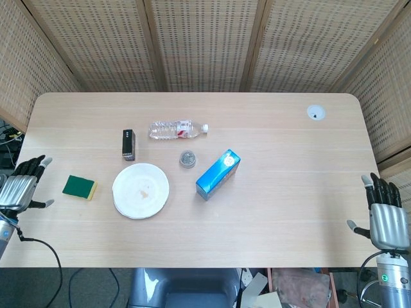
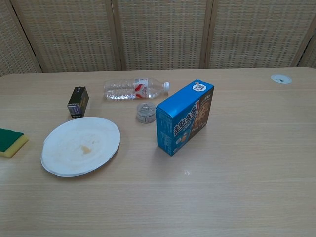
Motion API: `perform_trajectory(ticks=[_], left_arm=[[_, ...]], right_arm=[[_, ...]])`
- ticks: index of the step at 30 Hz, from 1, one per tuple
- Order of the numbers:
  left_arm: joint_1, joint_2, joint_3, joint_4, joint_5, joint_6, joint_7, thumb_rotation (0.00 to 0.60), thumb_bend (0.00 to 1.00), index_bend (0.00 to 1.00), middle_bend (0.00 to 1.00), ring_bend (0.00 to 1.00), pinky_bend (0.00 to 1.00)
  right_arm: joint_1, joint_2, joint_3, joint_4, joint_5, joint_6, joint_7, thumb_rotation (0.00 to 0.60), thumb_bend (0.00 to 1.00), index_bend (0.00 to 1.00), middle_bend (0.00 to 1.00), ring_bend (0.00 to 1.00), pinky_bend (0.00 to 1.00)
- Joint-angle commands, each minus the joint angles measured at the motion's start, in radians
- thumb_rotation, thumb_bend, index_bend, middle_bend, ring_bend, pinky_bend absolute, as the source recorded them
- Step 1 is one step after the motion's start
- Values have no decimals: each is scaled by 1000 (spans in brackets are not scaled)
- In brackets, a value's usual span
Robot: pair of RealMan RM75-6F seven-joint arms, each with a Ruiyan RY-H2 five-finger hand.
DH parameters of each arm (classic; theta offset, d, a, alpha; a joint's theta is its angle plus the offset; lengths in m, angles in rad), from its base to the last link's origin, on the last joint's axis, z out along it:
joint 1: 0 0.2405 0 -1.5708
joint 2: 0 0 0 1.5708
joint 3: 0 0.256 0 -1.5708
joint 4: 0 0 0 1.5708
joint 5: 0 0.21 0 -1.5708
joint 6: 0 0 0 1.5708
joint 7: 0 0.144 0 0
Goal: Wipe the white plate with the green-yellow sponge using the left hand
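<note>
The white plate (image 1: 140,190) lies flat on the table left of centre, with a small brown stain in its middle; the chest view shows the plate (image 2: 81,145) too. The green-yellow sponge (image 1: 79,187) sits on the table just left of the plate, and only part of the sponge (image 2: 12,141) shows at the chest view's left edge. My left hand (image 1: 22,190) hovers at the table's left edge, a short way left of the sponge, fingers spread and holding nothing. My right hand (image 1: 387,218) stays off the table's right edge, open and empty.
Behind the plate stand a small black box (image 1: 129,144), a clear water bottle (image 1: 176,129) lying on its side and a small round tin (image 1: 187,158). A blue carton (image 1: 218,174) lies right of the plate. A white grommet (image 1: 315,113) marks the far right corner.
</note>
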Motion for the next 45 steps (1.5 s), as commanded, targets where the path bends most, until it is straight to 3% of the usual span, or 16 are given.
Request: perform_trajectory(ticks=[1, 4, 11, 24, 32, 38, 42, 43, 45], left_arm=[[-92, -158, 54, 266, 93, -96, -166, 600, 0, 58, 31, 21, 137], [-111, -217, 85, 364, 123, -135, -248, 600, 0, 102, 50, 30, 149], [-149, -280, 143, 473, 175, -204, -375, 600, 0, 134, 72, 46, 195], [-169, -337, 148, 558, 184, -173, -412, 600, 0, 284, 168, 96, 206], [-172, -339, 147, 546, 179, -176, -403, 600, 0, 403, 277, 212, 342], [-173, -327, 128, 527, 169, -123, -376, 600, 11, 487, 375, 306, 418], [-177, -295, 106, 485, 163, -30, -366, 600, 22, 504, 385, 314, 419], [-188, -263, 88, 431, 168, 61, -386, 600, 25, 509, 386, 315, 419], [-204, -219, 80, 349, 177, 110, -391, 600, 34, 523, 387, 315, 419]], right_arm=[[5, -1, 7, 5, 18, -15, 3, 600, 0, 0, 0, 0, 0], [10, -6, 13, 15, 36, -24, 0, 600, 0, 0, 0, 0, 0], [13, -13, 22, 36, 72, -40, 1, 600, 0, 0, 0, 0, 0], [15, -17, 26, 51, 95, -50, 1, 600, 0, 0, 0, 0, 0], [19, -14, 24, 52, 99, -63, 10, 600, 0, 0, 0, 0, 0], [18, -10, 24, 47, 94, -57, 16, 600, 0, 0, 0, 0, 0], [16, -6, 24, 43, 94, -56, 22, 600, 0, 0, 0, 0, 0], [16, -5, 25, 42, 94, -55, 25, 600, 0, 0, 0, 0, 0], [16, -3, 25, 40, 94, -55, 28, 600, 0, 0, 0, 0, 0]])
